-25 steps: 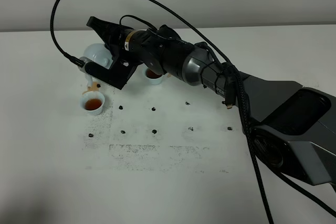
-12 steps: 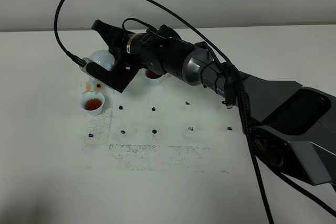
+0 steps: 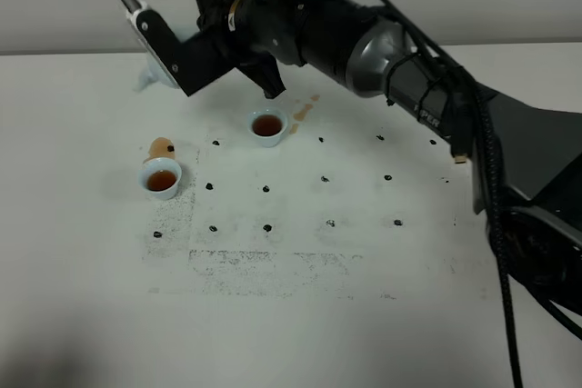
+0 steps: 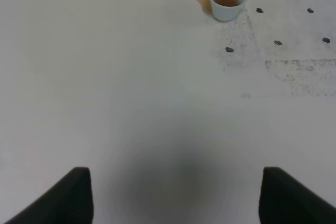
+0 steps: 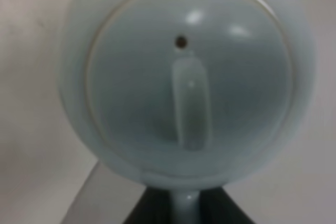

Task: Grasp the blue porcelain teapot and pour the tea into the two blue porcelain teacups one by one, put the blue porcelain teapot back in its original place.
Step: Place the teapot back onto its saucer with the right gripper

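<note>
White tabletop (image 3: 382, 315), scuffed, with a grid of small dark marks.

Left end effector (image 4: 176, 195): only the two dark fingertips show in its wrist view, set wide apart, nothing between them. It hangs over bare tabletop; one filled teacup sits well ahead of it.

Left teacup (image 3: 161, 178) holds brown tea and has a tea spill (image 3: 161, 145) just beside it on the far side. It sits below and nearer the camera than the right end effector, well apart from it.

Right end effector (image 3: 186, 29) is raised above the back-left of the tabletop, clamped on the blue porcelain teapot (image 5: 184, 77) at its handle. In the high view the arm hides most of the pot; just a pale sliver shows at the left of the gripper. The right wrist view looks straight onto the lid, with its vent hole and knob.

Right teacup (image 3: 268, 126) is also filled, down and to the right of that end effector, with a small tea spot (image 3: 303, 111) just beyond it.
</note>
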Tool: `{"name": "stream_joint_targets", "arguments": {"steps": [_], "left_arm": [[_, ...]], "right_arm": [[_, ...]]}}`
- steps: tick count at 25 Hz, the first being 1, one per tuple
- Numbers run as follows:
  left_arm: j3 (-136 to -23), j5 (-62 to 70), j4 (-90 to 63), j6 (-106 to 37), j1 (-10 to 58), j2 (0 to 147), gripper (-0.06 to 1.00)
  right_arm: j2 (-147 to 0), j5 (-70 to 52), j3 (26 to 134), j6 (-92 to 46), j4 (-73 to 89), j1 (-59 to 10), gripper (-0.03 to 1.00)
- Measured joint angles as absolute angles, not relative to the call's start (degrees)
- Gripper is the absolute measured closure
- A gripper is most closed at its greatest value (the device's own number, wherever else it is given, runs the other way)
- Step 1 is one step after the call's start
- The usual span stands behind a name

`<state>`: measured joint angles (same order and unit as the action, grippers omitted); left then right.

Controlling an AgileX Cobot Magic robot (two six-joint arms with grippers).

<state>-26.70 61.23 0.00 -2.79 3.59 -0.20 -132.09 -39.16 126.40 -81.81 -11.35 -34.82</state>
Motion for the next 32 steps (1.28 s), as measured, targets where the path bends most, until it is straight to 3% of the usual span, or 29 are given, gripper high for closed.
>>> {"name": "stream_joint_targets", "arguments": {"steps": [13, 25, 32], "left_arm": [[-26.70, 61.23, 0.00, -2.79, 3.59, -0.20, 0.28], [-26.70, 61.23, 0.00, -2.85, 3.59, -0.20, 0.28], [-26.70, 61.23, 0.00, -2.85, 3.59, -0.20, 0.28]], "right_arm": [[-122.98, -66.78, 124.75, -25.31, -4.96, -32.99, 0.88], [-119.74, -54.39, 97.91, -18.97, 8.30, -32.57, 0.88], [-119.70, -44.03, 89.64, -18.93, 10.99, -35.12, 0.88]]}}
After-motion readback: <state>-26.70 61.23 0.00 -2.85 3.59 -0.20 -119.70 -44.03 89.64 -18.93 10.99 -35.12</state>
